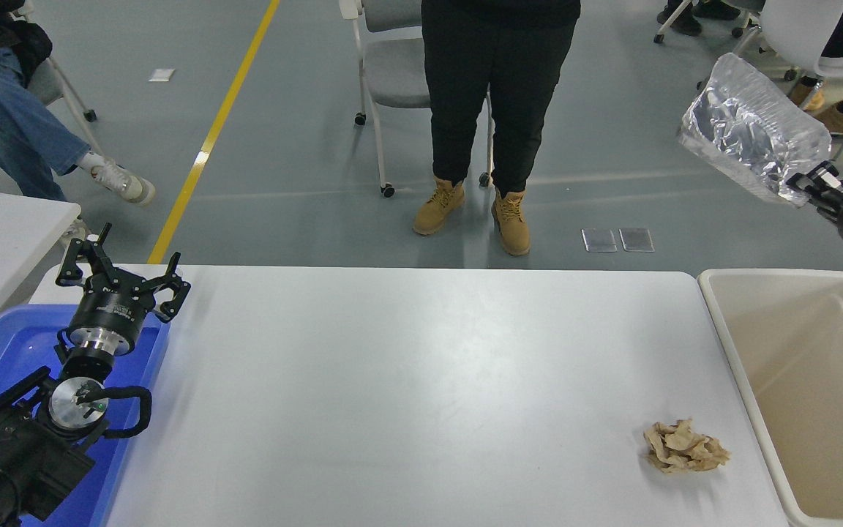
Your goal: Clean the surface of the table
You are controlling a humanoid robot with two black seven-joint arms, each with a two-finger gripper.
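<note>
The right claw (802,187) is high at the right edge, above the far end of the beige bin (729,344). It is closed on one corner of a foil tray (751,132), which hangs tilted in the air, up and to the left of the claw. The white surface (407,380) lies below the claw and to its left, and the bin stands just beside its right end. A crumpled brown paper (683,446) lies on the surface near the front right corner, well below the claw. The left claw (123,274) is parked far to the left over a blue tray (4,344), with its fingers spread wide. A person (498,95) stands behind the surface.
</note>
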